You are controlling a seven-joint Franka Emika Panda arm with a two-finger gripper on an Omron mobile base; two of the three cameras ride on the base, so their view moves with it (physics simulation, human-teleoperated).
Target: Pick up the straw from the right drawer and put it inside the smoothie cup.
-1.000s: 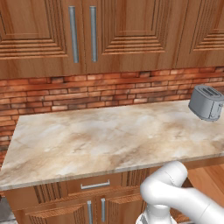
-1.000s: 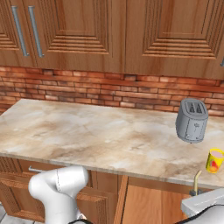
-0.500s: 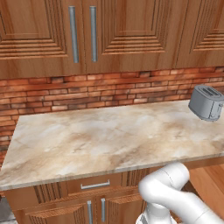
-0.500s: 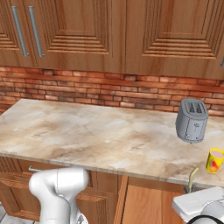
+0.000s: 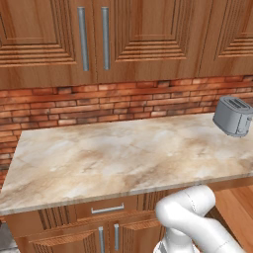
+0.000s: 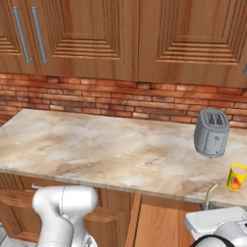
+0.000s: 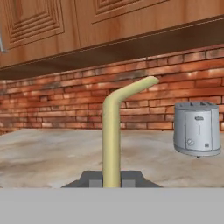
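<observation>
Now, from the left base view I see the marbled beige stone tabletop (image 5: 118, 158) stretching under the reddish-brown wooden wall cabinets (image 5: 113, 39), with the grey two-slot metal toaster (image 5: 233, 115) at its far right end against the red brick backsplash (image 5: 99, 101). My white arm sits low at the bottom right, which I judge fits a lift from drawer height.

Turning to the right base view, the pale yellow-green bendy straw (image 6: 210, 194) pokes up just in front of the tabletop edge, above the white hand. The small yellow smoothie cup (image 6: 236, 177) with a red pattern stands on the tabletop near that edge, right of the toaster and just beside the straw's top. I judge the remaining work is to raise the straw over the cup's rim and lower it in.

Finally, in the hand view the jaws (image 7: 111, 178) are closed on the straw's lower end, holding it upright with its bent tip leaning toward the toaster. That upright hold, I think, suits a straight drop into the cup.
</observation>
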